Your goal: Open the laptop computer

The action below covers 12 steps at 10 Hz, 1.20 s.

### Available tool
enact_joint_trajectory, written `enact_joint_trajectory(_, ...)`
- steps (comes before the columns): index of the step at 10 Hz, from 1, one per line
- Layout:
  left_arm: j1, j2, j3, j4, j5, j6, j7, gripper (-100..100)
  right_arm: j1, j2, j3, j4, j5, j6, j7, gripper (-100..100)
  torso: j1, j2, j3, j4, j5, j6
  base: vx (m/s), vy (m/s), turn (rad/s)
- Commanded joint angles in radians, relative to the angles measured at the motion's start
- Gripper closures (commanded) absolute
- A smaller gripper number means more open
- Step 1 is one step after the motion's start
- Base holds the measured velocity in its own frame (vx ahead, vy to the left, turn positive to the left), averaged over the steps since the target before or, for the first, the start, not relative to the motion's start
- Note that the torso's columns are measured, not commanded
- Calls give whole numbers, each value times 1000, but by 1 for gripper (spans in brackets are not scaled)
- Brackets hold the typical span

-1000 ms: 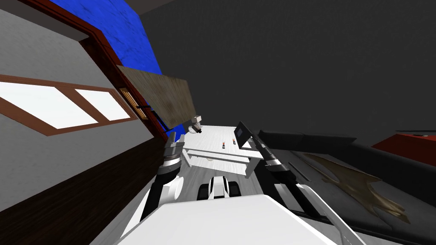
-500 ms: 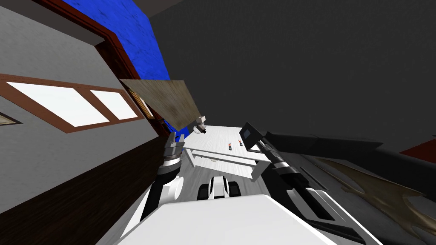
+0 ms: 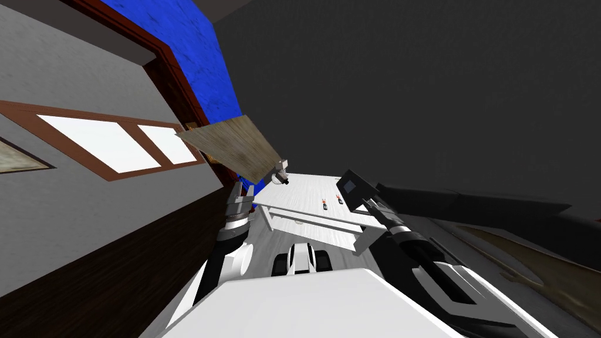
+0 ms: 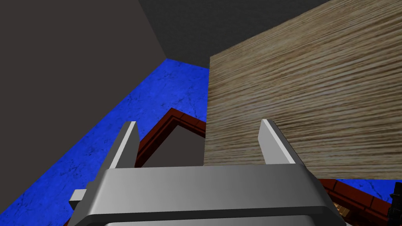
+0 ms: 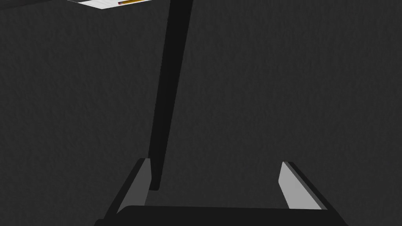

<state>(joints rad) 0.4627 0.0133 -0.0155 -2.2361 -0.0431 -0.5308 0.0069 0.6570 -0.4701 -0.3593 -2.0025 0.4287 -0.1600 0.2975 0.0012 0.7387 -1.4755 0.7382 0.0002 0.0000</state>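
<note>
The laptop (image 3: pixel 352 189) stands at the right end of a white desk (image 3: pixel 305 218), its dark lid raised with a bluish screen showing. My right gripper (image 3: pixel 370 205) is at the lid's near edge. In the right wrist view the lid (image 5: pixel 169 90) is a thin black slab seen edge-on, just inside one finger (image 5: pixel 142 180). The right gripper (image 5: pixel 214 178) is open, its other finger far from the lid. My left gripper (image 3: pixel 242 191) is open by the desk's left corner, holding nothing (image 4: pixel 198 143).
A wood-grain panel (image 3: pixel 235 144) hangs above the desk's left end, right in front of the left gripper (image 4: pixel 306 98). Two small red and black things (image 3: pixel 331 202) and a grey device (image 3: pixel 280 172) sit on the desk. A dark sofa (image 3: pixel 481 205) lies to the right.
The whole head view has turned, sliding the desk and laptop to the right in the picture. My right arm has swung right with them. The lid's angle looks different, with more of its screen side showing.
</note>
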Motion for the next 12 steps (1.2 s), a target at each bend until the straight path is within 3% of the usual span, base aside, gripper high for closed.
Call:
enact_joint_trajectory(1, 0, 0, 0, 0, 0, 0, 0, 0, 27, -64, -47, 47, 50, 59, 44, -100, 1, -1, -1, 0, 1, 0, 79, 132, 75)
enact_joint_trajectory(11, 0, 0, 0, 0, 0, 0, 0, 0, 91, -279, -172, 182, 192, 235, 161, -100, 0, -1, -1, 0, 0, 0, 48, 106, 52)
enact_joint_trajectory(12, 0, 0, 0, 0, 0, 0, 0, 0, 91, -279, -172, 182, 192, 235, 161, -100, 0, -2, -1, -1, 0, 0, 43, 76, 16)
